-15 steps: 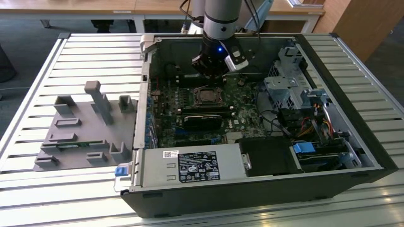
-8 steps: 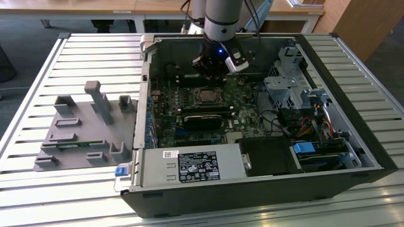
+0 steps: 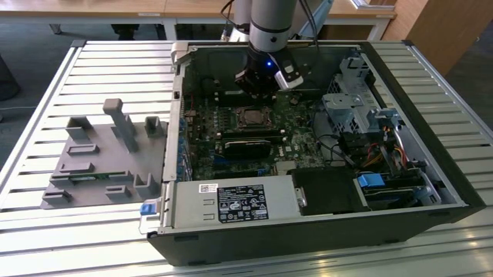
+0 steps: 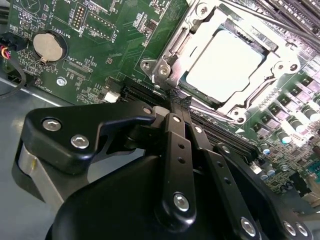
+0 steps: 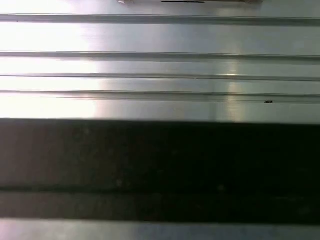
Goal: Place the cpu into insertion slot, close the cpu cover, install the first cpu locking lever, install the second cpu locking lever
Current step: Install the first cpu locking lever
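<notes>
The cpu (image 4: 225, 65) sits in its socket on the green motherboard (image 4: 100, 60). Its silver top shows through the window of the cpu cover (image 4: 175, 50), which lies flat over it. The gripper (image 4: 176, 102) is just beside the socket's edge, its fingers pressed together with nothing between them. In the exterior view the arm hangs over the open computer case (image 3: 308, 242). A grey fixture (image 3: 100, 156) rests on the slatted table (image 3: 46, 231) at the exterior view's left.

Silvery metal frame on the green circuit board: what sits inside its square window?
The plain silver-grey square chip fills the window of the silvery frame plate, its edges tucked under the frame. Whatever lies beneath the chip is covered.
</notes>
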You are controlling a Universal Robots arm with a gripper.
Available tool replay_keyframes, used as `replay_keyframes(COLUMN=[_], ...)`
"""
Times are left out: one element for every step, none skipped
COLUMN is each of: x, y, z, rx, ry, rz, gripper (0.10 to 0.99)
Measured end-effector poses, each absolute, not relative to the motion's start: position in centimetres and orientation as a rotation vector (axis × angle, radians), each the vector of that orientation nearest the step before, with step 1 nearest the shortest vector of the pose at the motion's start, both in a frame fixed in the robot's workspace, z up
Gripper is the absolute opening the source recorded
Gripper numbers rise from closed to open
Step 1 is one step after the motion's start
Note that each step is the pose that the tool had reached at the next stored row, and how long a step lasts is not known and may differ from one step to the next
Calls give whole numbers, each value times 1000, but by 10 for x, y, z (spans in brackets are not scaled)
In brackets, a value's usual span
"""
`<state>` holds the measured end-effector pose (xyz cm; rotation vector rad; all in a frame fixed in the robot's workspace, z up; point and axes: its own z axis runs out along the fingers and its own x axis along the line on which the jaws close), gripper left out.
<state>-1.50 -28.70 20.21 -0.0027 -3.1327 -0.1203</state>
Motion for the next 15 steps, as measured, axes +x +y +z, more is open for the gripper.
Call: replay_keyframes(x=[-15, -15, -15, -15, -15, -15, -15, -15, -15, -15, -15, -15, -15, -15, -15], y=[-287, -287, -287, -286, -286, -286, -286, -285, -285, -284, -284, -283, -283, -282, -282], z=[202, 201, 201, 201, 200, 200, 200, 200, 200, 199, 199, 199, 199, 198, 198], rx=[-3, -3, -3, -3, -3, -3, -3, -3, -3, -3, -3, -3, -3, -3, -3], ry=[-3133, -3133, -3133, -3133, -3133, -3133, -3133, -3133, -3134, -3134, -3134, -3134, -3134, -3134, -3134], rz=[-120, -119, -117, -115, -112, -108, -104, -97, -91, -85, -81, -76, -71, -67, -64], gripper=[106, 106, 106, 106, 106, 106, 106, 106, 106, 106, 106, 106, 106, 106, 106])
